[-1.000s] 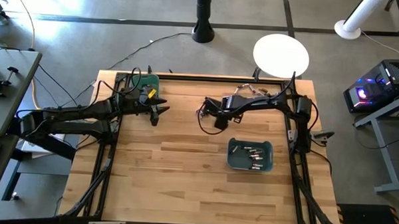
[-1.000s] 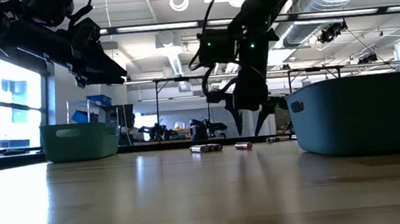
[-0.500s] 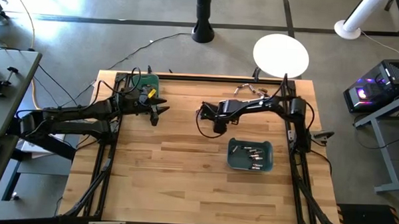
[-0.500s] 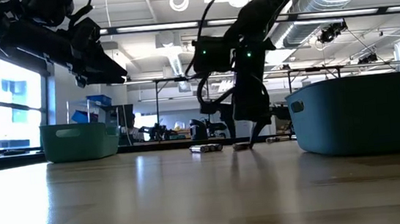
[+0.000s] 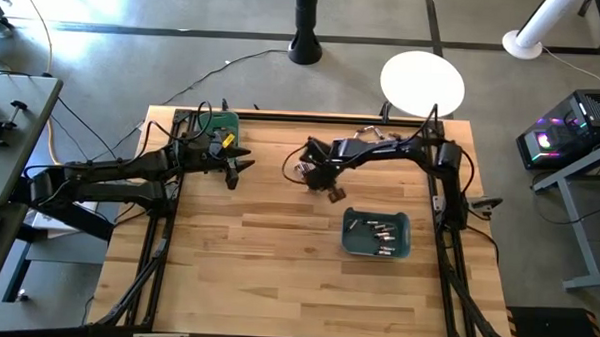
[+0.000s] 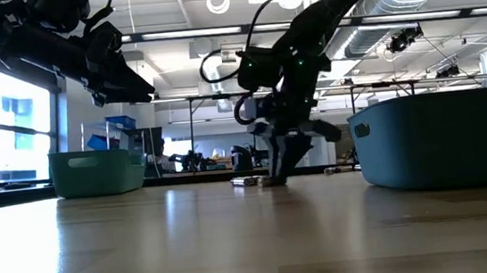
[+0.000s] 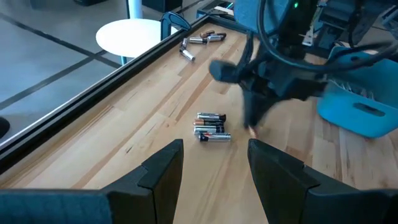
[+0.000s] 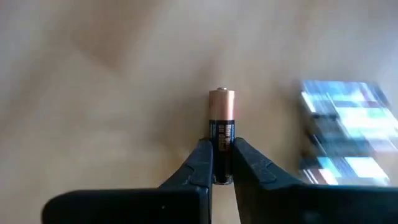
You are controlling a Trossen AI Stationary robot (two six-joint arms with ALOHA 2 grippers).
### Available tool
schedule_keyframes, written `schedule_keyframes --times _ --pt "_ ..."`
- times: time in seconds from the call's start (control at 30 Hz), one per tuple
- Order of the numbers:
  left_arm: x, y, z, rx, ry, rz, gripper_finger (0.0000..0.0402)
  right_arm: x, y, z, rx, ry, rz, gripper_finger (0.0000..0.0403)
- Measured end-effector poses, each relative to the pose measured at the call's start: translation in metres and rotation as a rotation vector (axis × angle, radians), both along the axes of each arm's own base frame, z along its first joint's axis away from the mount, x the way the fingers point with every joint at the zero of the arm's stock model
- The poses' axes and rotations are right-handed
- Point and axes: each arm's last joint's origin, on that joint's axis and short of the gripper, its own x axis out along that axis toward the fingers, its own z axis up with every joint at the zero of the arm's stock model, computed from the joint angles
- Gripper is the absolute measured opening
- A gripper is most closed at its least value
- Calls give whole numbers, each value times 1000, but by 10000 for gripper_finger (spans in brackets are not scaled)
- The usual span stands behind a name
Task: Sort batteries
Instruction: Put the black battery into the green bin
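A battery [image 8: 221,121] with a copper far end and a black body lies on the wood near the table's middle, and my right gripper [image 8: 221,149] is shut on it. This gripper [image 5: 332,195] points steeply down, its tips at the tabletop [image 6: 273,178]. A small cluster of batteries [image 7: 211,127] lies just beside it. More batteries [image 5: 376,134] lie by the far edge. Several lie in the teal bin [image 5: 402,247]. My left gripper [image 5: 242,166] hovers open at the left, near the green bin [image 5: 220,121]. My right gripper pinches the battery's black end [image 8: 221,163] between its two fingertips, coming steeply from above. The copper end [image 8: 221,98] sticks out past the fingertips. I cannot tell whether the battery rests on the wood or is just clear of it.
A black frame rail [image 7: 124,74] runs along the table's far edge. The teal bin [image 6: 441,135] stands right of the gripper and nearer the front. The green bin [image 6: 97,170] stands at the far left. Bare wood [image 5: 257,267] fills the near half.
My right gripper has sunk to the tabletop beside the battery cluster and rolled about its own axis. Its fingers, apart a second ago, have shut on one battery.
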Motion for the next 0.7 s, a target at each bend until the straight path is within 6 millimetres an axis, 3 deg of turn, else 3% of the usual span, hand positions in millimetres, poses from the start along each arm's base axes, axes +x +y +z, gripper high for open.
schedule_keyframes --times 0.3,0.7 --pt "-1 -1 2 12 -6 -4 172 37 11 19 268 -474 101 7" --pt "-23 -12 17 54 -57 -20 172 80 48 75 296 -1181 254 5"
